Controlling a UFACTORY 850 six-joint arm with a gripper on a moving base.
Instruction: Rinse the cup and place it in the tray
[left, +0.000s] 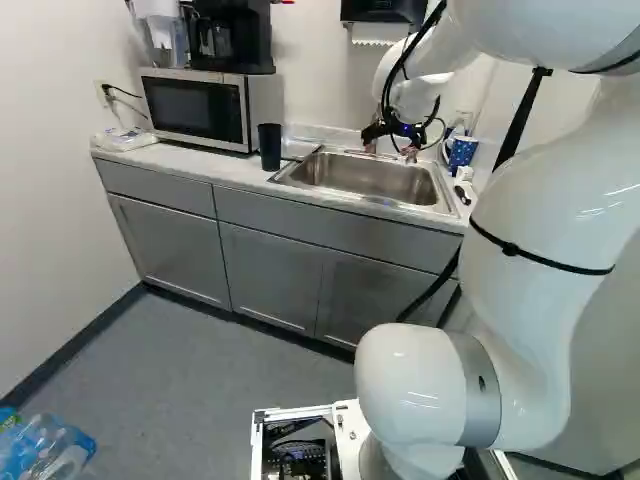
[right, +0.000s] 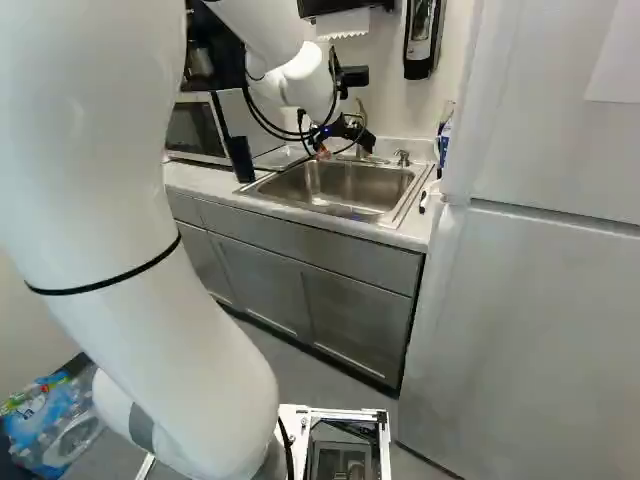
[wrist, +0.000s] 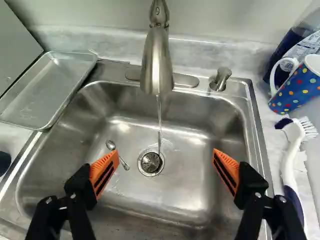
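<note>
My gripper (left: 391, 150) hangs over the sink. In the wrist view the gripper (wrist: 165, 172) is open wide, nothing between its orange pads, with the sink basin (wrist: 185, 192) below. A blue mug with coloured dots (wrist: 298, 86) stands on the counter beside the sink, on the faucet handle's side. A dark cup (left: 270, 146) stands at the opposite side of the sink, near the microwave. The metal tray (wrist: 46, 92) lies beside the basin, with no cup on it. A thin stream of water runs from the faucet (wrist: 157, 62) towards the drain.
In the basin lies a spoon (wrist: 117, 154) near the drain. A white-handled brush (wrist: 290, 160) and a blue bottle (wrist: 295, 47) are beside the mug. The microwave (left: 197, 107) stands left of the sink; a tall white refrigerator (right: 530, 290) is at the right.
</note>
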